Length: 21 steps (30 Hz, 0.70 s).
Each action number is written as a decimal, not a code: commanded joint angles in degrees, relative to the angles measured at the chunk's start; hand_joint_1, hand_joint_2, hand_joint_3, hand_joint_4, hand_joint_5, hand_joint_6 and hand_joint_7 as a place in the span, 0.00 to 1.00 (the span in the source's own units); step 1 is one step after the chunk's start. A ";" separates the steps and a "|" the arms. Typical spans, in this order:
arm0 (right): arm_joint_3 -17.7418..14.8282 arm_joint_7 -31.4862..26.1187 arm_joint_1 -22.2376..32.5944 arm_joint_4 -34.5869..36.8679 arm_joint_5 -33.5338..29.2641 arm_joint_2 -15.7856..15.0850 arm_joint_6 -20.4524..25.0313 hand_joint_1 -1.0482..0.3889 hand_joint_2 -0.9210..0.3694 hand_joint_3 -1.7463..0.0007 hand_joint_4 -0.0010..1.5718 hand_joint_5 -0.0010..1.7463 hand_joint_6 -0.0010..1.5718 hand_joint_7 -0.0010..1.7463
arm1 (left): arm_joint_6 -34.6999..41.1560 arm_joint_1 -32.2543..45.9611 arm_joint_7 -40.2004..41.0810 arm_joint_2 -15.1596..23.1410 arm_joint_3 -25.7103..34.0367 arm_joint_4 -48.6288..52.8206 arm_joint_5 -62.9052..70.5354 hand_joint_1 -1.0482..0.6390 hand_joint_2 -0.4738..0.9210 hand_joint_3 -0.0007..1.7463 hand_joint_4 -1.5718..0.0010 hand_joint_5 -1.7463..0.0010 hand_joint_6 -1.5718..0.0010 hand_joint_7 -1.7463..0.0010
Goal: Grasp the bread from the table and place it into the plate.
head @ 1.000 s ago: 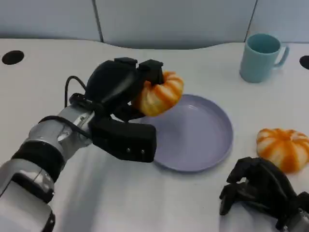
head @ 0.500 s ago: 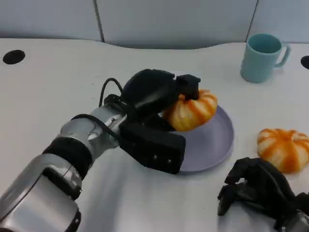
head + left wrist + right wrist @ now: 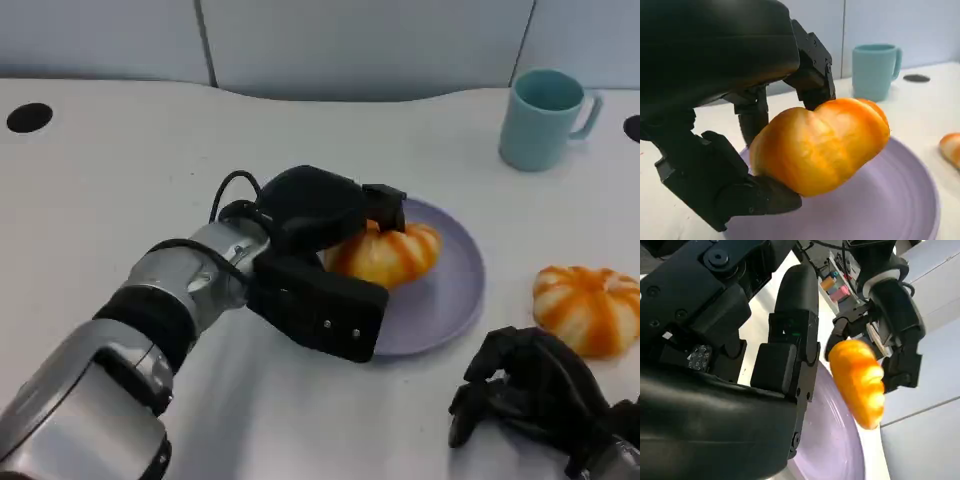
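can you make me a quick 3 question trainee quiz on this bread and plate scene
1. True or false: the left hand grips a striped orange bread roll over the round lilac plate.
2. Which item stands at the table's far right? A) a light teal mug B) a glass bottle C) a metal bowl
3. Fill in: a second striped orange roll lies on the white table just beyond the ____ hand.

Key
1. True; the left wrist view shows fingers around the roll.
2. A, the teal mug.
3. Right; that right hand has its fingers curled, holding nothing.
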 commanded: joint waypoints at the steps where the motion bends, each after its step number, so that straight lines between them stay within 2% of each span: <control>1: 0.01 0.06 0.47 0.15 0.00 -0.47 -0.50 0.00 0.33 1.00 1.00 0.32 1.00 0.19 | 2.17 -1.76 -4.53 0.89 -1.17 -1.53 0.62 0.24 1.00 0.10 0.94 0.50 0.92 0.73; 2: -0.02 0.17 0.43 0.23 0.05 -0.46 -0.57 0.00 0.33 1.00 1.00 0.32 1.00 0.18 | 2.50 -1.81 -5.47 0.93 -1.23 -1.79 0.49 0.19 1.00 0.10 0.98 0.59 0.96 0.73; 4: -0.03 0.12 0.33 0.24 0.09 -0.43 -0.44 0.00 0.33 1.00 1.00 0.32 1.00 0.18 | 2.99 -1.80 -6.77 1.07 -1.42 -2.37 0.48 0.16 1.00 0.10 0.99 0.64 0.99 0.73; 5: -0.01 0.01 0.29 0.19 0.08 -0.42 -0.29 0.00 0.33 1.00 1.00 0.32 1.00 0.18 | 3.14 -1.73 -7.08 1.17 -1.52 -2.66 0.56 0.13 1.00 0.12 1.00 0.71 1.00 0.75; 10: 0.03 -0.09 0.49 0.01 -0.03 -0.43 -0.51 0.00 0.33 1.00 1.00 0.32 1.00 0.18 | 3.02 -1.06 -7.48 1.43 -1.20 -3.24 0.05 0.09 1.00 0.14 1.00 0.79 1.00 0.74; 13: 0.06 -0.15 0.54 -0.09 -0.07 -0.45 -0.51 0.00 0.33 1.00 1.00 0.32 1.00 0.18 | 3.01 -0.95 -7.55 1.49 -1.08 -3.35 -0.11 0.09 1.00 0.14 1.00 0.80 1.00 0.73; 16: -0.03 -0.35 0.54 -0.17 0.01 -0.35 -0.46 0.00 0.33 1.00 1.00 0.32 1.00 0.18 | 3.14 -1.09 -9.13 2.04 -0.35 -4.19 -1.06 0.09 1.00 0.14 1.00 0.77 1.00 0.71; 21: -0.05 -0.47 0.48 -0.27 0.06 -0.50 0.03 0.00 0.33 1.00 1.00 0.32 1.00 0.18 | 1.21 1.56 -13.31 4.74 5.10 -8.50 -7.85 0.12 1.00 0.13 1.00 0.70 1.00 0.68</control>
